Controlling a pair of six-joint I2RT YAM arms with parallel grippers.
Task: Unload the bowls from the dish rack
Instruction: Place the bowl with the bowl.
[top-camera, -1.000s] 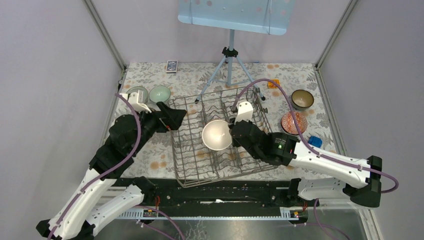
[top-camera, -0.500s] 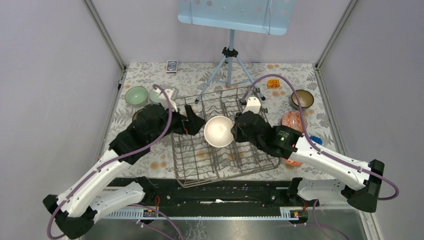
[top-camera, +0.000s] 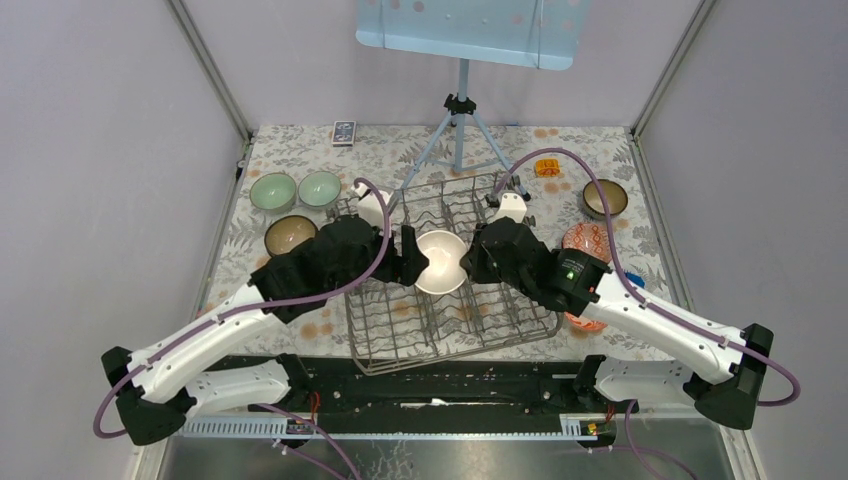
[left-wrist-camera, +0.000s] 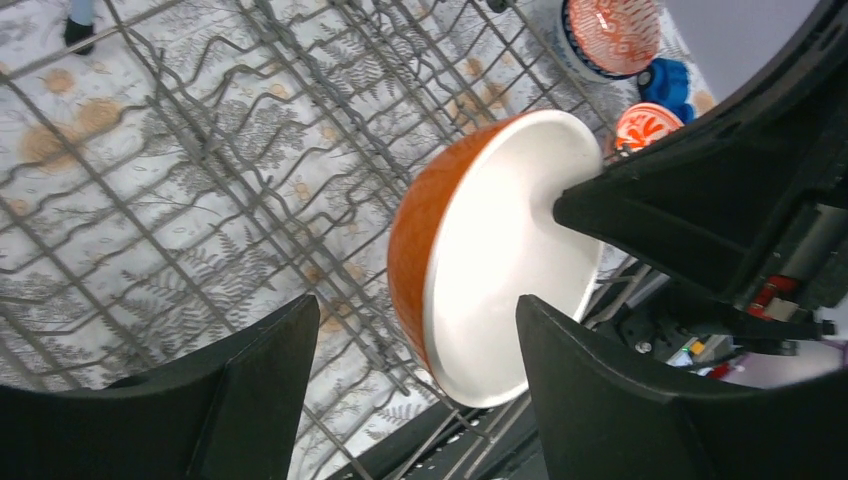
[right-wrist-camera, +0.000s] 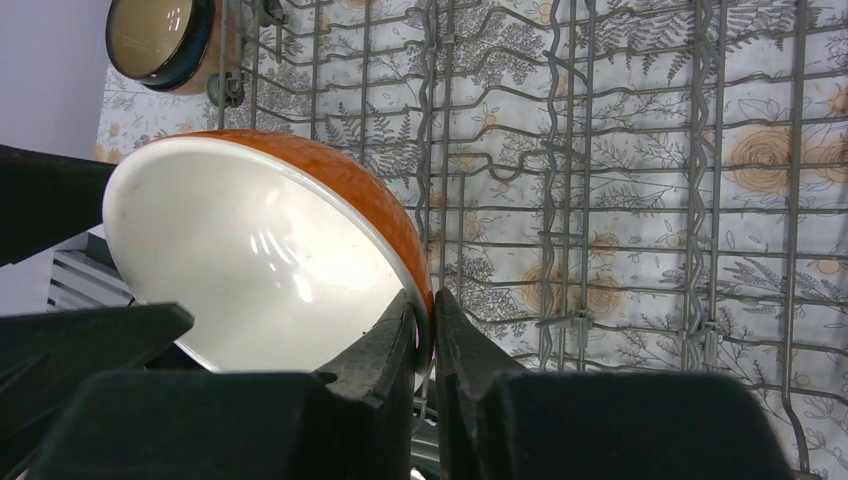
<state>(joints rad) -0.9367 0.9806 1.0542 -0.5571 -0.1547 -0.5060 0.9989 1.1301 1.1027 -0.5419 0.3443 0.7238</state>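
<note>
right gripper (right-wrist-camera: 425, 330): clamped on rim of orange bowl (right-wrist-camera: 250, 270), white inside, held tilted over centre of dish rack (top-camera: 400, 330). left gripper (left-wrist-camera: 415, 320): spread wide at bowl's 9 o'clock, contact not discernible. at rack's 10 o'clock: pale green bowls (top-camera: 272, 190), brown bowl (top-camera: 290, 235).

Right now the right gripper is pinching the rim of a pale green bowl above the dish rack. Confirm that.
Not quite: the bowl is the wrong colour. The right gripper is pinching the rim of the orange bowl, white inside, above the dish rack. The right wrist view shows it plainly.
</note>
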